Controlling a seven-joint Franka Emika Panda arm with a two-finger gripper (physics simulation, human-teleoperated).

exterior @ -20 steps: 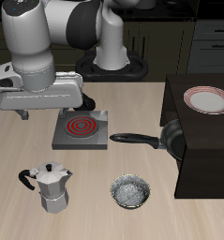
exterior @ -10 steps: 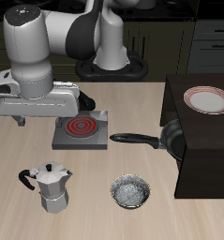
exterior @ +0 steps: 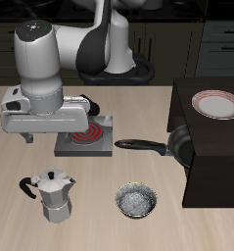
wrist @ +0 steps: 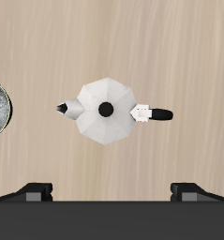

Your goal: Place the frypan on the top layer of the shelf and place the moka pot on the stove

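Moka pot (wrist: 106, 110) below spread gripper (wrist: 112, 191); unlabelled.

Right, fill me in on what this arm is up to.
The arm is hovering over the moka pot, which stands on the table near its front edge; the wrist view looks straight down on it. The pincer holds nothing and looks open. The stove is bare, so the pot is not yet placed. The frypan sits partly inside the shelf, not on its top layer, where a plate rests. A small bowl sits beside the pot.
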